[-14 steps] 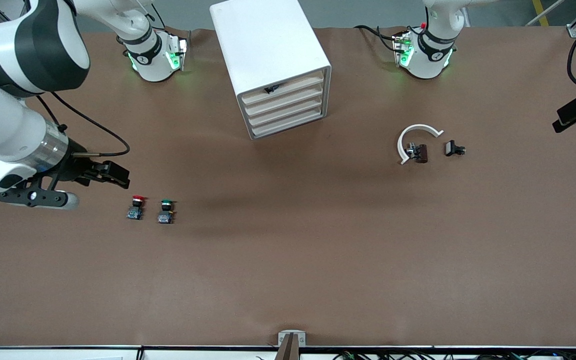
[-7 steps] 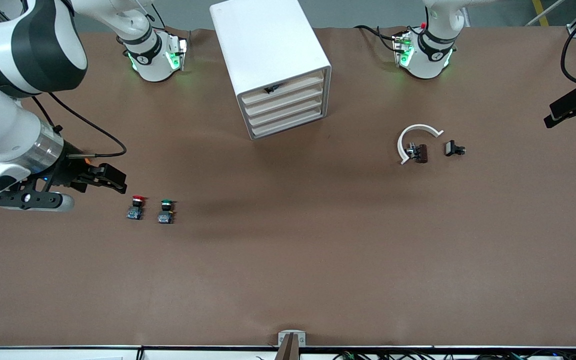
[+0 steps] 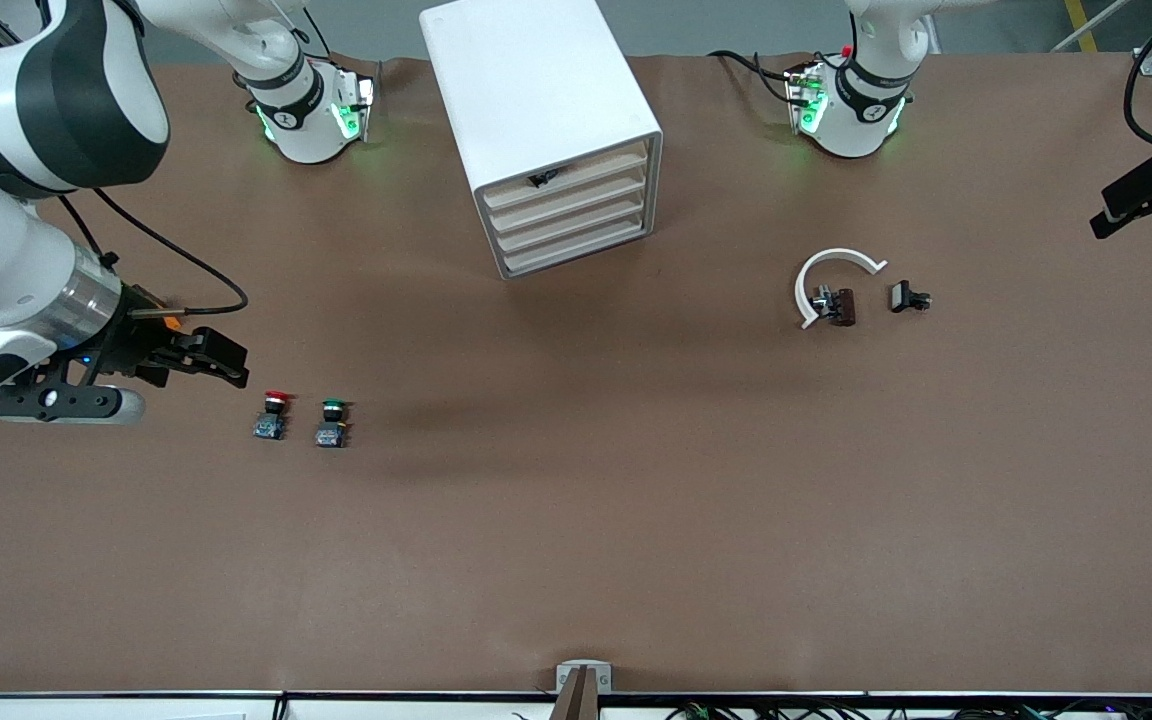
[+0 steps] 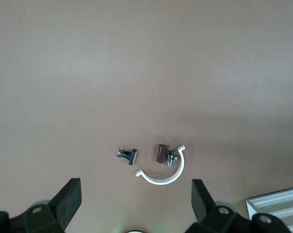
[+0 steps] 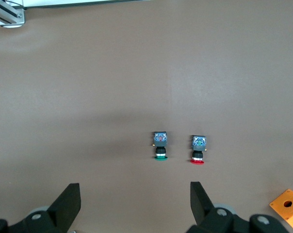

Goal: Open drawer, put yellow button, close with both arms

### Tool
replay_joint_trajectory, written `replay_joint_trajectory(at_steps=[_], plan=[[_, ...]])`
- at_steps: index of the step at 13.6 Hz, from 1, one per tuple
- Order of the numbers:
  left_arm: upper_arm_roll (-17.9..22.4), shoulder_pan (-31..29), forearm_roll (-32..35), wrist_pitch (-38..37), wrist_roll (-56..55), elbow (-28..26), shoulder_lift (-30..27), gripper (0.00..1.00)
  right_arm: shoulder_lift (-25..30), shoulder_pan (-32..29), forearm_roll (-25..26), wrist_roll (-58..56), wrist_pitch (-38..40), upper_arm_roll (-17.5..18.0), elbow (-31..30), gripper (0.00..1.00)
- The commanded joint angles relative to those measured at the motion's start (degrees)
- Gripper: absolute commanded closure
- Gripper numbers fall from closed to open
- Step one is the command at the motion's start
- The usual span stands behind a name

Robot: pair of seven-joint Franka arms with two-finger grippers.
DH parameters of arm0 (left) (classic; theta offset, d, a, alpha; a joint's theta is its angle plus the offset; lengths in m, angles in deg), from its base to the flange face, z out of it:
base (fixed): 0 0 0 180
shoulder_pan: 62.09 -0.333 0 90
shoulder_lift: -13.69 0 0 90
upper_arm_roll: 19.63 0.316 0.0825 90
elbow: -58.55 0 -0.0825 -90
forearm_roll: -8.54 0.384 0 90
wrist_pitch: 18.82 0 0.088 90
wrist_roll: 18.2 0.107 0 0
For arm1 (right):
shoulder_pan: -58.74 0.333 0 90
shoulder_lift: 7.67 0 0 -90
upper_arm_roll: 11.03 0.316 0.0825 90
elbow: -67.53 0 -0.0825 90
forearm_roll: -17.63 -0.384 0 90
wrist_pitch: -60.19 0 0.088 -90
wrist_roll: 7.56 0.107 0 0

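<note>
Right wrist view: right gripper (image 5: 132, 206) wide open, empty, over bare table (image 5: 88, 73).

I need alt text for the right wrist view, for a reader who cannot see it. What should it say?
Two small push-button switches, one with a green cap and one with a red cap, lie side by side, apart, on a bare brown table. The right gripper hangs open above the table, its two black fingers spread wide, holding nothing. An orange square part shows beside the gripper.
</note>
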Motion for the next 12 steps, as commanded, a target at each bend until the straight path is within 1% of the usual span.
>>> replay_joint_trajectory(at_steps=[1, 4, 6, 7, 10, 12], plan=[[-0.1, 0.9, -0.8, 0.4, 1.3, -4.1, -2.7, 0.00, 0.7, -1.5, 0.5, -3.2, 0.3, 0.7, -0.3, 0.00], [-0.7, 1.6, -0.8, 1.0, 1.3, -5.9, -4.1, 0.00, 1.2, -1.7, 1.2, -4.4, 0.3, 0.6, -0.2, 0.00], [-0.7, 2.1, -0.8, 2.5, 1.3, -8.7, -6.2, 0.00, 1.3, -2.4, 4.6, -6.9, 2.7, 0.6, -0.2, 0.00], [-0.7, 2.6, -0.8, 2.7, 1.3, -9.2, -6.6, 0.00, 1.5, -2.6, 5.4, -7.7, 4.2, 0.6, -0.2, 0.00], [-0.7, 3.8, -0.8, 2.7, 1.2, -9.2, -6.8, 0.00, 1.6, -6.2, 6.0, -15.6, 5.4, 0.6, -0.3, 0.00], [-0.7, 3.9, -0.8, 2.8, 1.3, -9.1, -6.8, 0.00, 2.1, -8.3, 6.0, -18.3, 5.4, 0.7, -0.8, 0.00]])
